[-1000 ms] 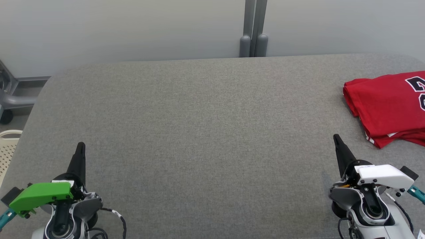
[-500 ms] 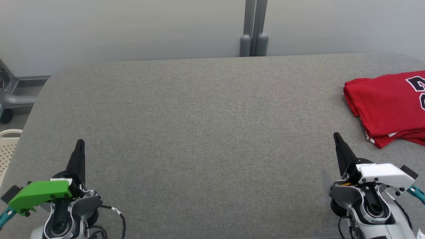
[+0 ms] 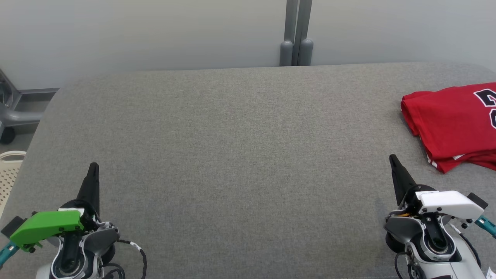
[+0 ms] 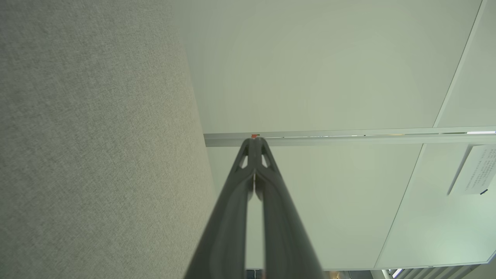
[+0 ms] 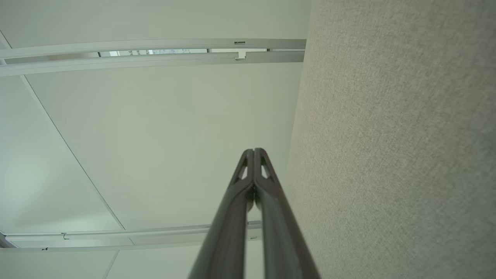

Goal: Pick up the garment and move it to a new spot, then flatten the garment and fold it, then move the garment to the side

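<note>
Garment (image 3: 449, 120) place: at the far right of the table (image 3: 232, 155), partly cut off by the head view's edge. I judge it set to the side on purpose, as the task's last step asks.
Garment look: red and folded into a flat stack of layers with roughly squared edges. Dark, white-edged numerals lie on top, and a sliver of white trim shows at the near corner.
Right gripper (image 3: 392, 159): near the garment's near-left corner but not touching it. The fingers are pressed together on nothing and point away over the table. It looks like a rest pose, kept off the fold so as not to disturb it.
Left gripper (image 3: 93, 168): well apart at the near left, fingers pinched together and empty, mirroring the right.
Basket (image 3: 7, 170): pale and perforated, beside the table's left edge.
</note>
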Available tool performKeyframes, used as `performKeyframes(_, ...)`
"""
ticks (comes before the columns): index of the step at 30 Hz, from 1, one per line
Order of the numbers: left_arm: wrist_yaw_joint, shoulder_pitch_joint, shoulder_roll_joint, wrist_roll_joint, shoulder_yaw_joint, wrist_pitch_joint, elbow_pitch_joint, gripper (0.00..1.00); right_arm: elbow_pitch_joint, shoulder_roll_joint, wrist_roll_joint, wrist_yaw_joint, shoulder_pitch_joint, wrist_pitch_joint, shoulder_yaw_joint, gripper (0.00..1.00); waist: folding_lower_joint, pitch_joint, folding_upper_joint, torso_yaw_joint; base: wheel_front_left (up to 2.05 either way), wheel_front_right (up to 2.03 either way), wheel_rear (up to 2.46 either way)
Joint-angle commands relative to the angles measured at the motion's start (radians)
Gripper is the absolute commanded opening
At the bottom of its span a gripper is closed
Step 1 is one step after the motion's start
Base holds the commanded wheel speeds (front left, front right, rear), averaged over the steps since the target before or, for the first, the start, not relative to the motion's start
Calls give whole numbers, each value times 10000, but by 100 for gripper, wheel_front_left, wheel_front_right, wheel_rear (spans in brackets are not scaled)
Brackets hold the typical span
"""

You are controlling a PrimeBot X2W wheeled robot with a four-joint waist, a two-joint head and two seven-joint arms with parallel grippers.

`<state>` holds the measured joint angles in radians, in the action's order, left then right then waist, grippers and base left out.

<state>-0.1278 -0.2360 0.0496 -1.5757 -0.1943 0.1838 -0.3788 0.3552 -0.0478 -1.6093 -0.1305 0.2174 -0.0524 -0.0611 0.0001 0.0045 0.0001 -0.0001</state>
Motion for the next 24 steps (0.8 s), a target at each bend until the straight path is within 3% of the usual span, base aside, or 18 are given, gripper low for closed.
performKeyframes(1,-68,-128,2,-74,-33,19,30,0,-33,-45,-65,-4,86,-19,-23,0,-1,0,-1,0,0,0,0)
performKeyframes(24,-67,-128,4,-76,-31,18,30,0,-33,-45,-65,-4,85,-18,-22,0,-1,0,-1,0,0,0,0)
